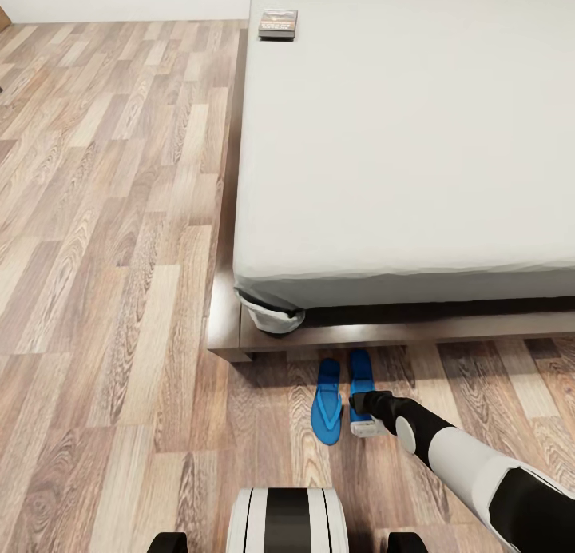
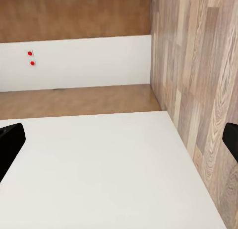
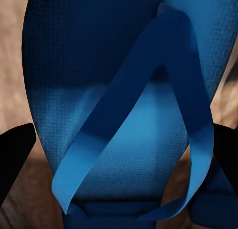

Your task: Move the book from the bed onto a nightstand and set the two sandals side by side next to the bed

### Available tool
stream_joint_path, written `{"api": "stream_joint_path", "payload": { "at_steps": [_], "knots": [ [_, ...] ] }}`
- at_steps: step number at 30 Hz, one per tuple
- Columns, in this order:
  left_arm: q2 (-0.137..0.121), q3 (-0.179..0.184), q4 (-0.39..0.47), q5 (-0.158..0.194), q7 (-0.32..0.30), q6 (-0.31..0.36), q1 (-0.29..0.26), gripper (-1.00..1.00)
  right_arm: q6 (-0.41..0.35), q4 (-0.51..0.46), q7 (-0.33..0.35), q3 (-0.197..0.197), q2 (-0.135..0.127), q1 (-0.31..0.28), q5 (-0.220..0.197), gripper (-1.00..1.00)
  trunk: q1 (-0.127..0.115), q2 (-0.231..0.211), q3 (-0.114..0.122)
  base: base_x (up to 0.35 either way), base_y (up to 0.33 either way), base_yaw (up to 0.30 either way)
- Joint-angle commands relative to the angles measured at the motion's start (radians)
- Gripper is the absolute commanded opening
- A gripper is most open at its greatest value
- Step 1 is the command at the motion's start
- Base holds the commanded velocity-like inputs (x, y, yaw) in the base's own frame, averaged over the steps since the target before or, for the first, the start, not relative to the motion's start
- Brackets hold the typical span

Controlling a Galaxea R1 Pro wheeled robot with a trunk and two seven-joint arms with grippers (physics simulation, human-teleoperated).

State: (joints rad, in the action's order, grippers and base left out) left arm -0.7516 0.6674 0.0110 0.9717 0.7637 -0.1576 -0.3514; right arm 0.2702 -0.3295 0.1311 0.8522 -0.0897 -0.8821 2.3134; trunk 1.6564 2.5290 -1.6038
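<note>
Here, right end effector (image 1: 361, 403) over sandal (image 1: 361, 377)

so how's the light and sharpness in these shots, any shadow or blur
Head view: even soft light, sharp; a dark shadow band under the bed along its frame, and a bright glare strip on that frame. Right wrist view: the sandal is very close, soft-edged, its strap shading the sole darker near the top. Left wrist view: flat, bright, a white surface with little shading.
</note>
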Motion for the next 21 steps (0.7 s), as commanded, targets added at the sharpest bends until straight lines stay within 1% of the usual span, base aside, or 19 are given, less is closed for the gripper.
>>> {"api": "stream_joint_path", "payload": {
  "at_steps": [1, 21],
  "knots": [
    [0.0, 0.006, 0.001, 0.011, 0.002, -0.005, 0.0, 1.0, 0.006, -0.003, 0.004, 0.002, -0.001, 0.0, 0.004, -1.0, 0.0, 0.0, -0.001, 0.0, 0.0, 0.0],
    [0.0, 0.006, 0.001, 0.01, 0.002, -0.005, 0.0, 1.0, 0.005, -0.002, 0.004, 0.002, -0.004, 0.0, 0.004, -1.0, 0.0, 0.0, -0.001, 0.0, 0.0, 0.0]
  ]
}}
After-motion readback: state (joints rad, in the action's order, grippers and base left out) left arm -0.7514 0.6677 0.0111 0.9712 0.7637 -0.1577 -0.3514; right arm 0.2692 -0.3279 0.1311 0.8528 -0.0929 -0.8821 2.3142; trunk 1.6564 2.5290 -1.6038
